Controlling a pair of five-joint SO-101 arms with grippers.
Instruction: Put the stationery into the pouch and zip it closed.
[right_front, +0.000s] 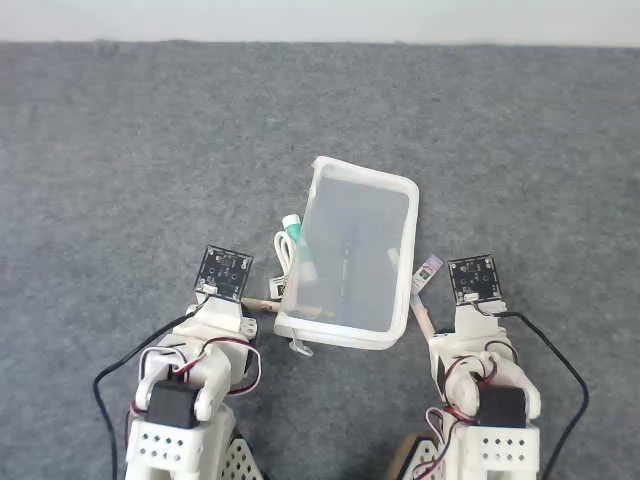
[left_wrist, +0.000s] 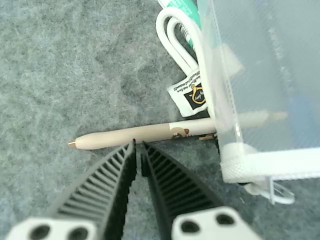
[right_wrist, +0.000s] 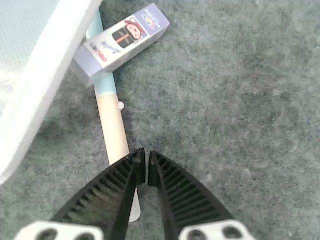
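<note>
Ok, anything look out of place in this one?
Yes. The pouch lies askew among loose stationery: a beige pen sticks out at one corner, and on the opposite side a small printed box rests on a second pen at the pouch's edge. Whether the beige pen runs under or inside is unclear.
</note>
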